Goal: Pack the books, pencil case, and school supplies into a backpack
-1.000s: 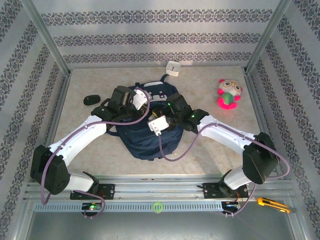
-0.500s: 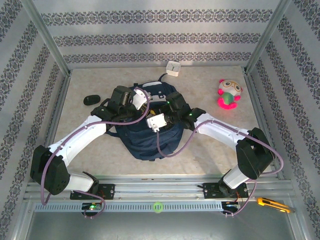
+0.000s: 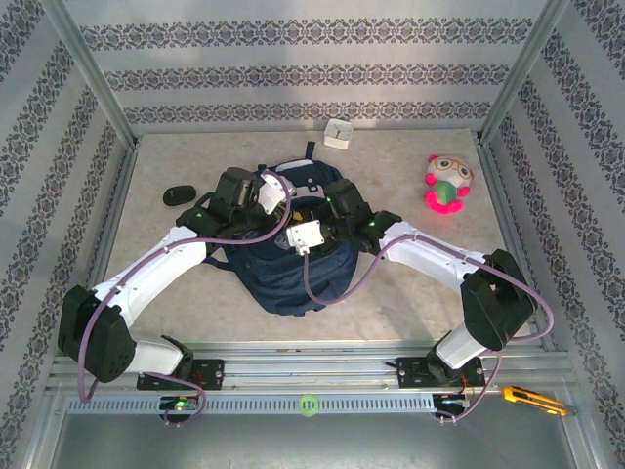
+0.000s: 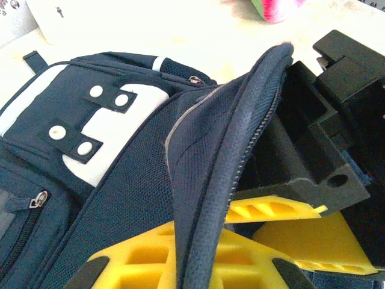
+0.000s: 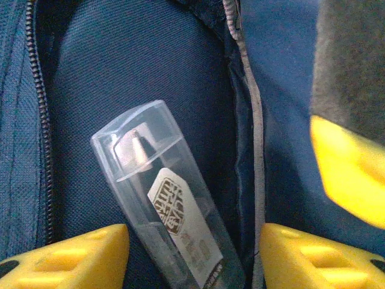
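My left claw was pinched tight on the zipper rim of the backpack, which lay mid-worktop. Right claw was spread apart down in the bag, with a clear plastic tube lying between its fingers.

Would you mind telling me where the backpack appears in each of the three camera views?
Top external: the backpack lies at centre frame.
Left wrist: its white patch sits left, and its opening flap crosses the middle.
Right wrist: its navy inside surrounds a clear pen box.
Shared landmark: the zipper along the opening.
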